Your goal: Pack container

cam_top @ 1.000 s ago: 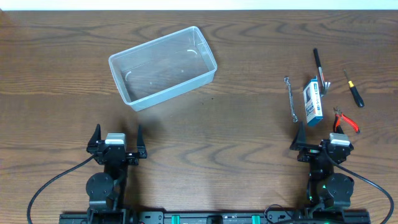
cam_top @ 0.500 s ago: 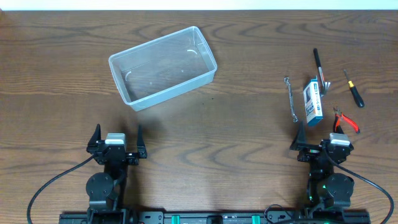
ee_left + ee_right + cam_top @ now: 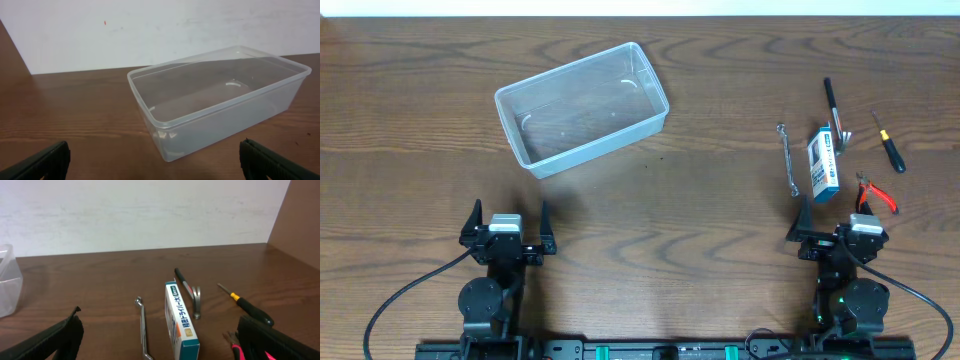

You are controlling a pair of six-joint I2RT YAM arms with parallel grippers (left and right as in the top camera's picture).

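Note:
The clear plastic container [image 3: 582, 108] stands empty at the upper left of the table, and fills the left wrist view [image 3: 215, 95]. My left gripper [image 3: 506, 222] is open and empty near the front edge, well short of the container. My right gripper [image 3: 836, 221] is open and empty at the front right. Just beyond it lie a blue-and-white box [image 3: 823, 163] [image 3: 180, 322], a silver wrench [image 3: 787, 160] [image 3: 143, 327], a black-handled claw hammer, a black-handled screwdriver [image 3: 890, 143] [image 3: 247, 307] and red-handled pliers [image 3: 875, 193] [image 3: 235, 345].
The brown wooden table [image 3: 720, 240] runs to a white wall at the back [image 3: 150, 30]. Arm bases and cables sit along the front edge [image 3: 660, 348].

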